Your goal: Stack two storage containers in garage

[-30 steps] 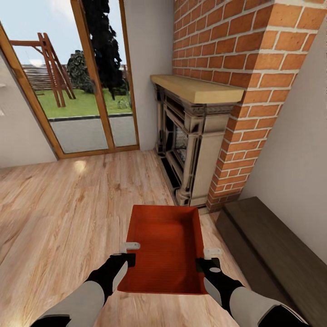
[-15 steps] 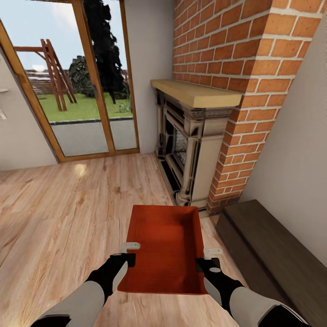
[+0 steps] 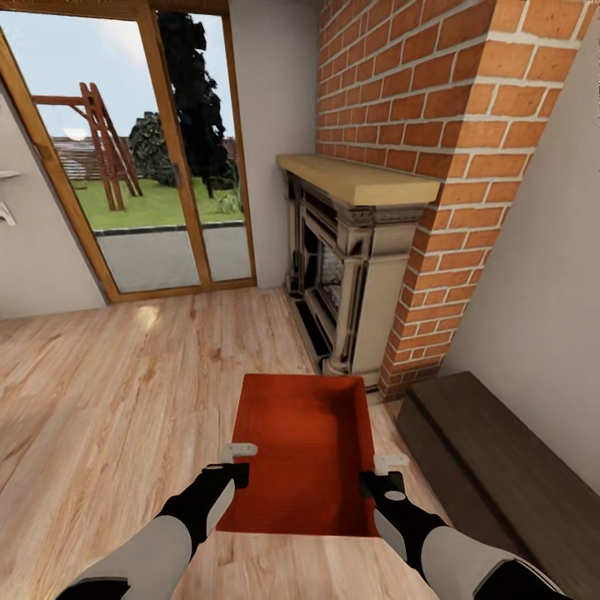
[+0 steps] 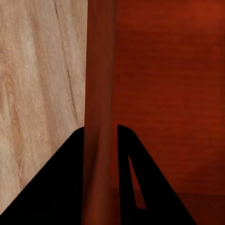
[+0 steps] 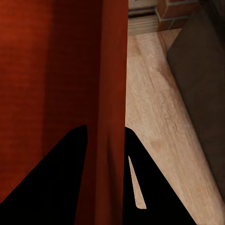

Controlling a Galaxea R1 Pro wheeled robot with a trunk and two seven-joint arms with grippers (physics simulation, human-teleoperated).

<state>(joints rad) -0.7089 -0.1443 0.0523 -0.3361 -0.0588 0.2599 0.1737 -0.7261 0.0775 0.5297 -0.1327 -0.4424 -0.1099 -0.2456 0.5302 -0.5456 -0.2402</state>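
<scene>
One storage container, orange-red and open-topped, hangs between our two arms in the head view, held level above the light wood plank floor of the living room. Our left gripper pinches its left long wall and our right gripper pinches its right long wall, both near the end closest to us. In the left wrist view the thin wall runs straight between the two black fingers, which press on it from either side, with the container's flat bottom on one side and the plank floor on the other. The right wrist view shows the same clamp: the wall is squeezed between the dark fingers, and beyond it lie floor planks and the edge of the long dark low cabinet.

Ahead stand the brick fireplace with its pale wooden mantel, and to its left the wood-framed glass doors giving onto a lawn with a wooden frame.

Compared with a second ago, the whole head view has slid: the fireplace, doors and cabinet sit lower and slightly farther in the picture, so our camera has moved. The container and both grippers keep the same places in the view, the grip unchanged.
</scene>
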